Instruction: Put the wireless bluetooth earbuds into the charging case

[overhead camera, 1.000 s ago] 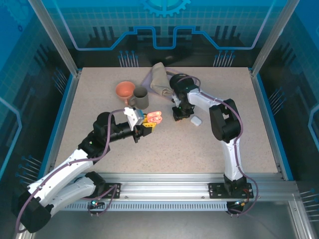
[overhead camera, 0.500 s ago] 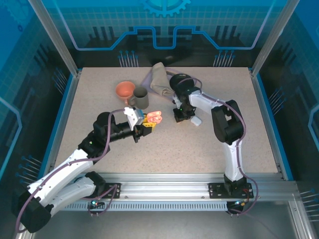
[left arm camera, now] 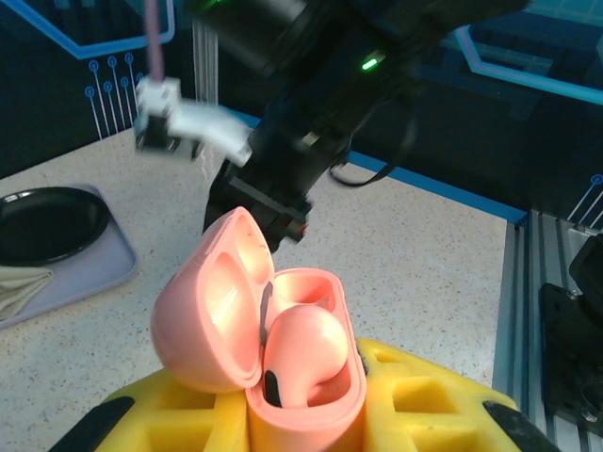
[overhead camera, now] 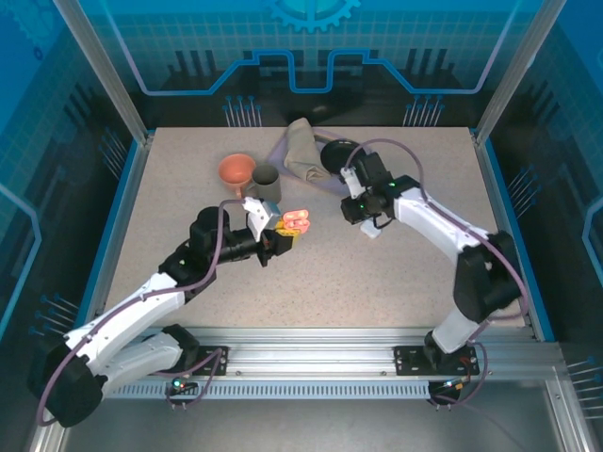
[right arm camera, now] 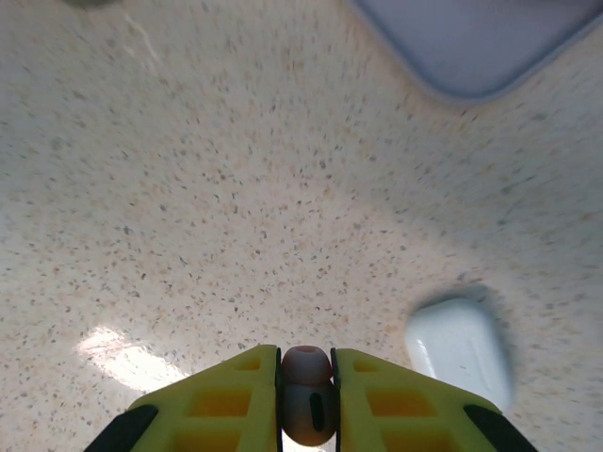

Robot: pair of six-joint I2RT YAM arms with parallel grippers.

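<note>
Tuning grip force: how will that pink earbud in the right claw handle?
Likely slippery: the earbud looks smooth and rounded, pinched at the tips of the right claw, so it may squirt out. Probably light: tiny beside the white case. Could roll if dropped.

You were running a robot test cell in a lab, not a home or shop: a speckled tabletop [overhead camera: 377, 282] was fenced by aluminium posts [overhead camera: 101, 71] and blue translucent panels [overhead camera: 311, 47] printed with gear and circuit motifs, while the left arm [overhead camera: 137, 309] and right arm [overhead camera: 429, 217] stood bolted to a slotted metal rail [overhead camera: 311, 344] along the near edge
</note>
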